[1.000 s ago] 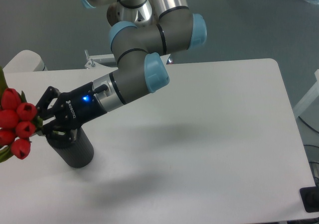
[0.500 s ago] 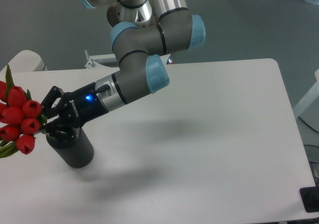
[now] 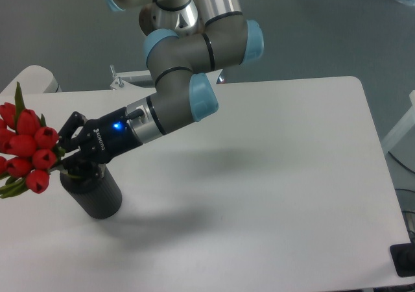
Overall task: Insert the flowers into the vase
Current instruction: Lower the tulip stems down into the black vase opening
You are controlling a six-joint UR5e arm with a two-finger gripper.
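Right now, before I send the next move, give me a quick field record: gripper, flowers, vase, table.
gripper: closed on the flower stems, reaching toward the table's left edge, directly above the vase
flowers: red tulip bunch, held nearly upright, buds pointing up above the vase
vase: black cylinder, upright on the table, opening mostly hidden by the gripper
insertion: cannot tell if the stem ends are inside the vase
table: white
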